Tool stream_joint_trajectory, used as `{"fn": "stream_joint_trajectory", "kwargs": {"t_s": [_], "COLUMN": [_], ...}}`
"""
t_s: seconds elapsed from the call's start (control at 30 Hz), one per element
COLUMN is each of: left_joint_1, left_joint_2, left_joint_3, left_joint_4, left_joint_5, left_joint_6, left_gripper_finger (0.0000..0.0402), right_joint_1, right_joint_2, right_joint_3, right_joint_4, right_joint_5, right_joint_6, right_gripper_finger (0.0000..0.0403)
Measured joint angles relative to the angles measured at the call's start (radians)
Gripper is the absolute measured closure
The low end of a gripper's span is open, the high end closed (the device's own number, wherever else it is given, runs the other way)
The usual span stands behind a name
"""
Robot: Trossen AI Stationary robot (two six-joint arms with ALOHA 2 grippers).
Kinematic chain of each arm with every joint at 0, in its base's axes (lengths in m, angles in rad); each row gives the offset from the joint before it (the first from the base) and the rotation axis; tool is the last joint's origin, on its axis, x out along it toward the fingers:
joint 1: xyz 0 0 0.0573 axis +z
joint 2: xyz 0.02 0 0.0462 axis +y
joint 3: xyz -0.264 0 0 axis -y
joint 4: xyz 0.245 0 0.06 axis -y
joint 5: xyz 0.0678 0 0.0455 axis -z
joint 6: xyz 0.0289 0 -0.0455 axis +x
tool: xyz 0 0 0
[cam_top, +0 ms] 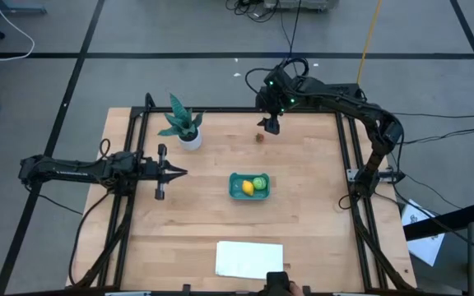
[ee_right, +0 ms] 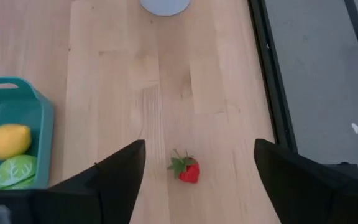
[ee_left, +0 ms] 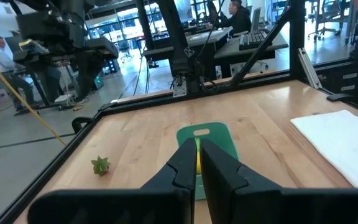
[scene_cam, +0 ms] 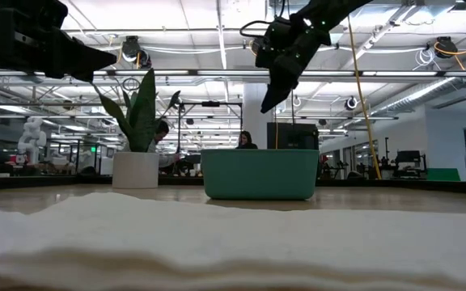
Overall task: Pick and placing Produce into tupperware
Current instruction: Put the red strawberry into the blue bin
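The teal tupperware point(cam_top: 239, 179) sits mid-table and holds the yellow lemon piece point(cam_top: 247, 188) and the light green ball point(cam_top: 258, 182). The tiny dark red piece, a strawberry with a green top point(ee_right: 188, 170), lies on the wood near the table's far edge point(cam_top: 260, 137). My right gripper point(ee_right: 197, 163) is open and hangs above the strawberry, pointing down, one finger on either side of it and not touching. In the low view the right gripper point(scene_cam: 275, 90) is well above the table. My left gripper point(cam_top: 179, 172) waits shut, left of the tupperware point(ee_left: 213, 138).
A potted green plant point(cam_top: 186, 127) stands near the far edge, left of the strawberry. A flat white sheet point(cam_top: 249, 257) lies at the near edge. Black frame rails point(cam_top: 348, 156) border the table. People sit at desks in the room beyond.
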Motion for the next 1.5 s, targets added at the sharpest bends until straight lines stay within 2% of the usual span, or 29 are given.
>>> {"fn": "stream_joint_trajectory", "kwargs": {"t_s": [0.57, 1.03, 1.2, 1.5], "left_joint_1": [0.0, 0.0, 0.0, 0.0], "left_joint_2": [0.0, 0.0, 0.0, 0.0], "left_joint_3": [0.0, 0.0, 0.0, 0.0], "left_joint_4": [-0.002, -0.018, -0.033, -0.033], "left_joint_5": [0.0, 0.0, -0.011, -0.033], "left_joint_6": [0.0, 0.0, 0.007, 0.002], "left_gripper_finger": [0.0376, 0.0376, 0.0376, 0.0376], "right_joint_1": [-0.002, -0.037, -0.062, -0.08], "right_joint_2": [0.001, 0.177, 0.197, 0.197], "right_joint_3": [-0.145, -0.144, -0.138, -0.137], "right_joint_4": [0.072, 0.103, 0.121, 0.145], "right_joint_5": [-0.017, -0.022, -0.1, -0.12], "right_joint_6": [-0.132, -0.162, -0.164, -0.163], "right_gripper_finger": [0.0103, 0.0103, 0.0103, 0.0103]}}
